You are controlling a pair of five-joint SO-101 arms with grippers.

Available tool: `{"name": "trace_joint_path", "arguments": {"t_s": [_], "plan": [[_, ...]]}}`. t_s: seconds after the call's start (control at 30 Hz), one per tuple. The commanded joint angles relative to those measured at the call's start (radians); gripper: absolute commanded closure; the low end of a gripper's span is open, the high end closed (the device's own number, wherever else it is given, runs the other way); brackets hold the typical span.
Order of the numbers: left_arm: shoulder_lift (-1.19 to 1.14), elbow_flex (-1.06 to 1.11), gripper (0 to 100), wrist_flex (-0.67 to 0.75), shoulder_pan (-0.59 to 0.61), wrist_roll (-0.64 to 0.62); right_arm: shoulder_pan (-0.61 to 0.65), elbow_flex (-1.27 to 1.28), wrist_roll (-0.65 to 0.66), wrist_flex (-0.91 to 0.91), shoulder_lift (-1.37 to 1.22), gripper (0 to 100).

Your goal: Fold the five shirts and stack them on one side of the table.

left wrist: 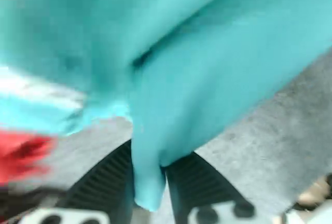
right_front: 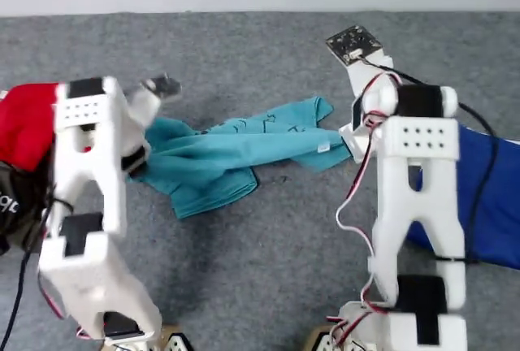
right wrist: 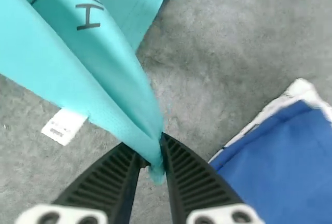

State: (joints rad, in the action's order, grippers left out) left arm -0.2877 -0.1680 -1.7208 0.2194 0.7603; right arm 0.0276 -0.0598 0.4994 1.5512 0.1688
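A teal shirt (right_front: 236,152) is stretched across the middle of the grey table between both arms. My left gripper (left wrist: 149,180) is shut on one end of the teal shirt (left wrist: 207,79), which hangs over its black fingers (left wrist: 106,177). My right gripper (right wrist: 151,164) pinches the other end of the teal shirt (right wrist: 93,68), near a white label (right wrist: 63,126). A blue shirt (right_front: 487,197) lies flat at the table's right side, beside the right gripper as blue shirt (right wrist: 280,167). A red shirt (right_front: 28,123) sits at the left edge.
A dark garment (right_front: 16,201) lies below the red one at the left edge. Open grey tabletop (right_front: 268,278) spreads between the two arm bases and behind the teal shirt. A white wall runs along the far edge.
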Motion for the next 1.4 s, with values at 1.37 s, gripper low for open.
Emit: {"name": "trace_joint_path", "arguments": {"t_s": [1.37], "plan": [[0.608,-1.165,99,-0.028,-0.187,0.029,-0.173,-0.006,0.344,-0.578,0.880,99.0]]}}
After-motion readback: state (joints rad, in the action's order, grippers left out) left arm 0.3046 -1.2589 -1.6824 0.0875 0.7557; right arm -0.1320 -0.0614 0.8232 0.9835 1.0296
